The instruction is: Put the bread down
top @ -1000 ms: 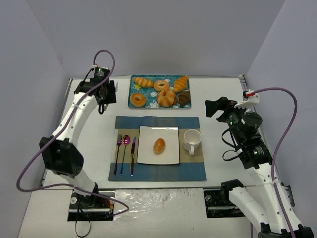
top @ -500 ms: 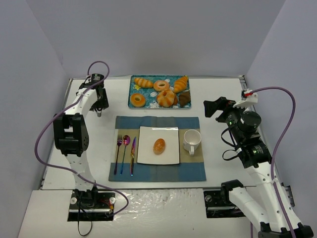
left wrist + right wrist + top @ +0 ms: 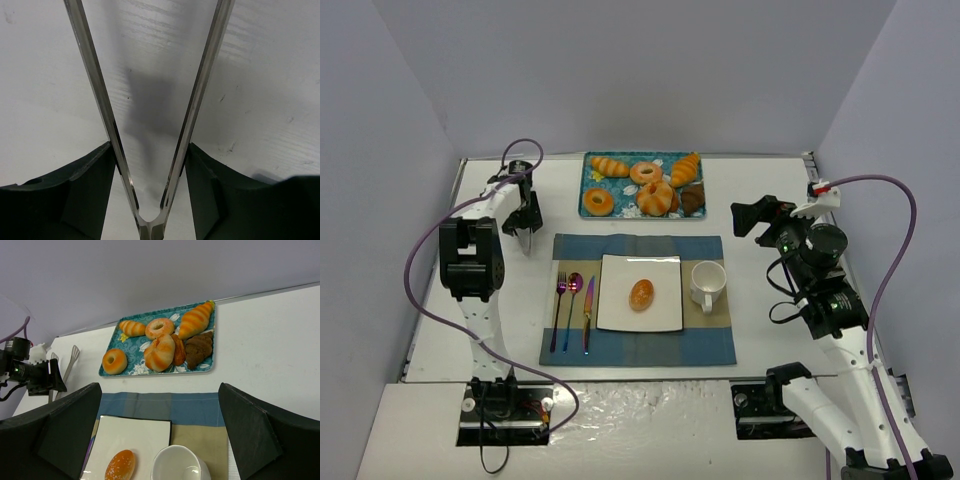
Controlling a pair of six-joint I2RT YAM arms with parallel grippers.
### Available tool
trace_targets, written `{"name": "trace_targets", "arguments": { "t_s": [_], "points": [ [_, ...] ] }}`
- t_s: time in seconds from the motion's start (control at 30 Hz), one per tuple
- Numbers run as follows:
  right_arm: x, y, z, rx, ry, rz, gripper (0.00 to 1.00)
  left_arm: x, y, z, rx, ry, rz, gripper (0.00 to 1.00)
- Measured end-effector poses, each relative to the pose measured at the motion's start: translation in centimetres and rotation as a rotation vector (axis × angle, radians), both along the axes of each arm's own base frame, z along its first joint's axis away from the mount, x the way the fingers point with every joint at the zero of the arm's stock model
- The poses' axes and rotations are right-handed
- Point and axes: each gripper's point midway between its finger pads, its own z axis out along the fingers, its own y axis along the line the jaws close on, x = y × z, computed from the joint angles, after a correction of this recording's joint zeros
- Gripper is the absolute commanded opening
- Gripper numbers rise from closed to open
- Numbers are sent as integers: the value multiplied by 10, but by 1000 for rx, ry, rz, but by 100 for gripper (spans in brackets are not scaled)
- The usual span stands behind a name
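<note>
The bread (image 3: pixel 641 294) is being carried by the white plate (image 3: pixel 665 270), right in its middle, and it is not being touched by any gripper. The plate is being carried by a blue mat (image 3: pixel 640 345) on the table (image 3: pixel 770 330). A white cup (image 3: pixel 708 283) is being carried by the mat too, just beside the plate on its right. A fork (image 3: pixel 560 310), a spoon (image 3: pixel 573 305) and a knife (image 3: pixel 588 312) are being shown side by side on the left part of the mat.

Metal tongs (image 3: pixel 197 95) are being held by the left gripper (image 3: pixel 150 150). The gripper is partly closed, and one finger is being pressed against each arm of the tongs. The arms are being spread in a V, and only bare table is being seen between them. This gripper is being held near the back left of the table, well apart from the bread.

The right gripper (image 3: pixel 159 405) is being held wide open, and nothing is being gripped by it. It is being held up to the right of the cup, apart from the bread.

Behind the mat, donuts and other buns are being carried by a blue tray (image 3: pixel 134 350).
</note>
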Motion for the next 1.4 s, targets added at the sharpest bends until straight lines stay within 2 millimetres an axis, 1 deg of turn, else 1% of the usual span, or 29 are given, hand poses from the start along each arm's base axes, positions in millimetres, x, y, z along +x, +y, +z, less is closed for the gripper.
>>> {"name": "trace_targets", "arguments": {
  "t_s": [0.07, 0.17, 0.33, 0.5, 0.6, 0.83, 0.97, 1.07, 1.17, 1.23, 1.33, 1.4],
  "points": [
    [0, 0, 0, 0, 0, 0, 100, 0, -1, -7, -4, 10, 1, 52],
    [0, 0, 0, 0, 0, 1, 100, 0, -1, -13, -8, 18, 5, 57],
    [0, 0, 0, 0, 1, 2, 100, 2, -2, -13, -17, 11, 11, 63],
    [1, 1, -1, -1, 4, 3, 100, 2, -2, -13, -19, 11, 14, 66],
    [2, 1, -1, -2, 6, 3, 100, 2, -1, -13, -19, 10, 16, 68],
    [2, 1, -1, -2, 6, 4, 100, 0, -1, -7, -16, 9, 18, 69],
    [2, 1, -1, -2, 6, 4, 100, -1, 0, 1, -11, -1, 20, 69],
    [1, 1, -1, -1, 6, 5, 100, -2, 1, 14, -7, -23, 22, 69],
    [1, 1, -1, -1, 6, 5, 100, -2, 2, 37, -7, -66, 22, 69],
    [1, 2, -1, -1, 6, 7, 100, -3, 0, 59, -15, -106, 18, 70],
    [1, 3, -1, -1, 7, 13, 100, -4, -12, 105, -37, -200, -18, 70],
    [1, 4, -1, -1, 7, 16, 100, -9, -30, 142, -58, -278, -69, 71]
  ]
}}
